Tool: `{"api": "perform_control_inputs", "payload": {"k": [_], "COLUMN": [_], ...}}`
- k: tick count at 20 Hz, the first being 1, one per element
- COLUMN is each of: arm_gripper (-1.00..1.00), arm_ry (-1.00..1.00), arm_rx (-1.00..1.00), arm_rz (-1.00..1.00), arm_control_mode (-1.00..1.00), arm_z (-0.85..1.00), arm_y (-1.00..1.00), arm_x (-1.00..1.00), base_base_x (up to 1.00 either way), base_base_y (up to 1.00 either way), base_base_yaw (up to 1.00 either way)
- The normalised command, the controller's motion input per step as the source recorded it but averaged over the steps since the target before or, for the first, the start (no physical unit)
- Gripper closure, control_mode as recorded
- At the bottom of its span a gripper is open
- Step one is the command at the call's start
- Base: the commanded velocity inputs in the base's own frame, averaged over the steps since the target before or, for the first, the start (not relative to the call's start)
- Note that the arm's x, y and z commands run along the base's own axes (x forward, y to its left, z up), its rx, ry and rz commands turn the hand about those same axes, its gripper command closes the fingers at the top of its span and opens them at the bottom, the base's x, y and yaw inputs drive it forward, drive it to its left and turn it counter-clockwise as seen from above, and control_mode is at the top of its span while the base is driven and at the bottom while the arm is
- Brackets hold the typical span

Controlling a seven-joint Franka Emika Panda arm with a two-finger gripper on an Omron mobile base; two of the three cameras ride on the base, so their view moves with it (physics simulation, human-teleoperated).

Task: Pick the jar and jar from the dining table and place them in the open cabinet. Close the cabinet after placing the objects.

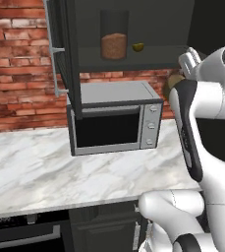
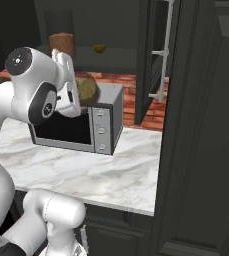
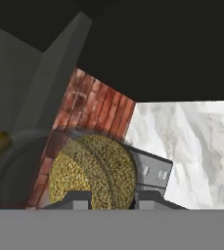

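Above microwave (image 1: 115, 118), gripper (image 3: 111, 197): jaws closed partway, clamping olive-filled jar (image 3: 95, 173).
Shelf: red-filled jar (image 1: 114, 45) at 11 o'clock.
Risk: carried jar clipping cabinet (image 1: 133, 29) edge, slipping.

Even render light, dim cabinet (image 1: 133, 29), soft pics

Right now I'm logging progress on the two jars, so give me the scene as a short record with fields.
placed jar: red-brown jar upright on the cabinet shelf
beside it: small yellow fruit, apart from the jar
carried jar: olive-yellow jar held between the jaws of the gripper, lifted in front of the microwave
cabinet door: open
left to do: shelve second jar, close door
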Motion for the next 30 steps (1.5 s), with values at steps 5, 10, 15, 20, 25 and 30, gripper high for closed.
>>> {"api": "perform_control_inputs", "payload": {"k": [5, 10, 15, 20, 25, 30], "arm_gripper": [1.0, 1.0, 1.0, 1.0, 1.0, 1.0], "arm_ry": [-0.12, -0.07, -0.03, -0.05, -0.07, -0.06], "arm_rx": [-0.02, 0.0, -0.01, -0.03, -0.02, 0.0], "arm_rz": [0.0, 0.0, 0.0, 0.0, 0.0, 0.02], "arm_control_mode": [-1.0, -1.0, -1.0, -1.0, -1.0, -1.0], "arm_z": [0.42, 0.42, 0.46, 0.4, 0.22, -0.01], "arm_y": [-0.18, -0.04, -0.01, -0.01, -0.06, -0.13], "arm_x": [-0.09, 0.0, 0.03, 0.0, 0.09, 0.23], "base_base_x": [0.0, 0.0, 0.0, 0.0, 0.0, 0.0], "base_base_y": [0.0, 0.0, 0.0, 0.0, 0.0, 0.0], "base_base_yaw": [0.0, 0.0, 0.0, 0.0, 0.0, 0.0]}}
